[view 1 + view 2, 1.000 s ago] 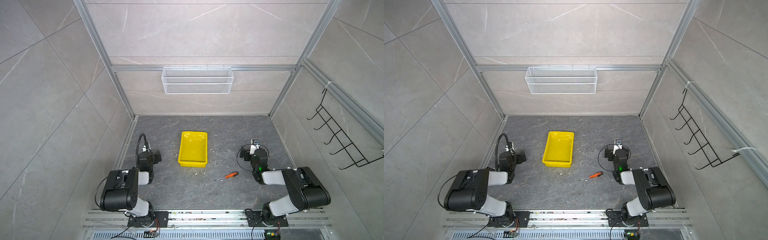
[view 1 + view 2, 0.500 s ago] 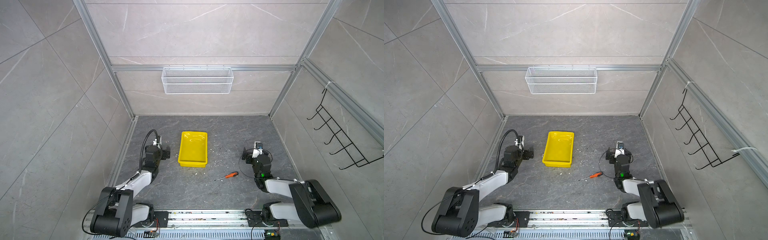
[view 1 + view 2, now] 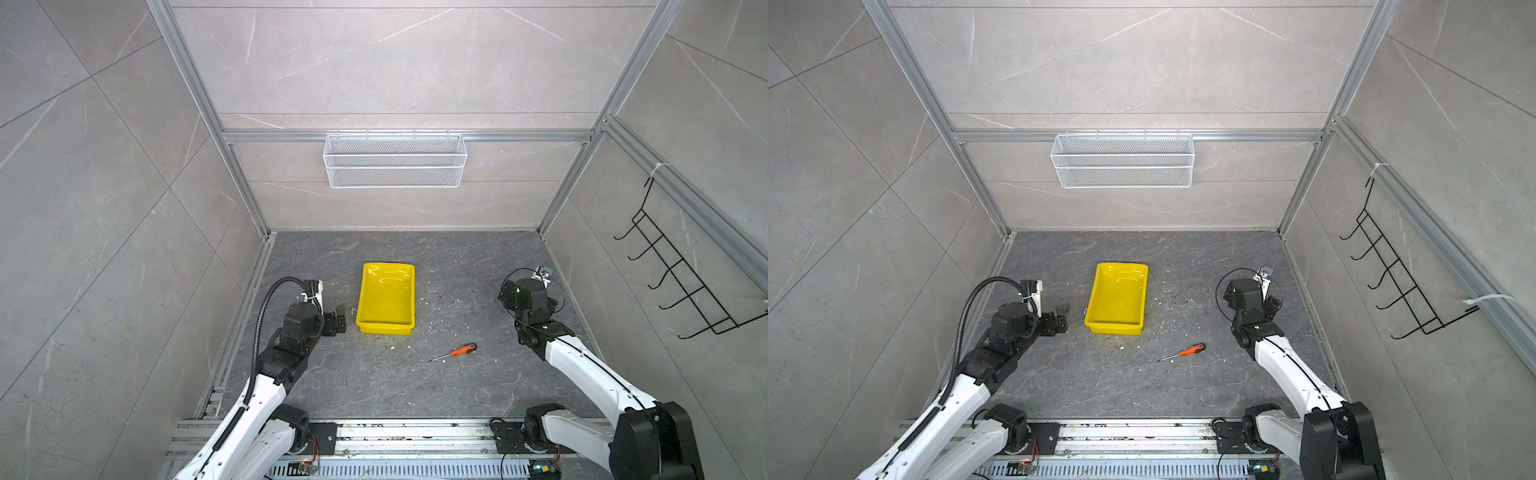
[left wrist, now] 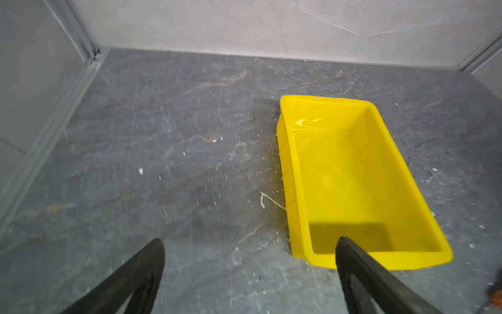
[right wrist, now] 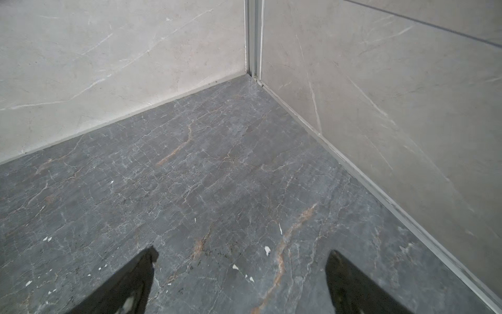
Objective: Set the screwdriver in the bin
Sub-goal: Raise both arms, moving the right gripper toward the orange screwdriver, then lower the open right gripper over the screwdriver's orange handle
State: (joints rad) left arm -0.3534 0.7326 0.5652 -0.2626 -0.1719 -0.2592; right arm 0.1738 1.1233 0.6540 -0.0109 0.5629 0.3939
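**A:** Left claw [image 4: 250, 241] spread wide, empty, just beside the near corner of the bin [image 3: 386, 331]. Screwdriver [image 3: 454, 353] lies flat on the bench [image 3: 374, 386], right of the bin's near end, touching nothing.

**B:** Right claw [image 5: 242, 251] wide too, empty, aimed away from it. It should swing back and close across the orange handle.

**A:** A second ago both arms sat folded; now they are stretched forward. Bin and screwdriver unmoved.

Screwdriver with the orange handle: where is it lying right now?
In both top views the screwdriver lies flat on the dark floor, right of centre. It is nearer the robot than the yellow bin and to its right, not touching it.
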